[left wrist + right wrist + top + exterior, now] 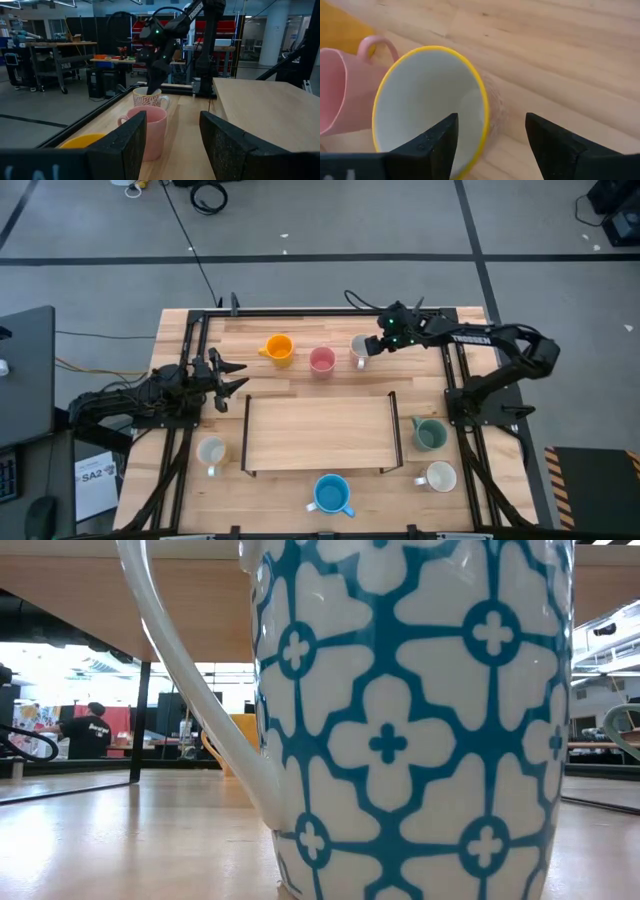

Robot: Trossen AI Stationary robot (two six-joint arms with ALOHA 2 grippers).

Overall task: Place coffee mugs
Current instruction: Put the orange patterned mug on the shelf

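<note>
Three coffee mugs stand in a row on the far half of the table: an orange one [279, 348], a pink one [322, 360] and a cream, yellow-rimmed one [358, 353]. My right gripper [490, 130] is open, slanting down over the cream mug [425, 100]. One finger hangs above the mug's hollow, the other outside its wall, with the rim [484, 112] between them. I see no touch. My left gripper [238, 375] waits open and level at the table's left, pointing along the row. In its wrist view, the pink mug [150, 132] and the right gripper [152, 87] lie ahead.
A wooden riser shelf [320, 433] stands mid-table. Around it stand a white mug [211, 451], a blue patterned mug [331, 494] that fills the low view [400, 740], a green mug [430, 434] and another white mug [438, 476]. Black frame rails [190, 350] run along both table sides.
</note>
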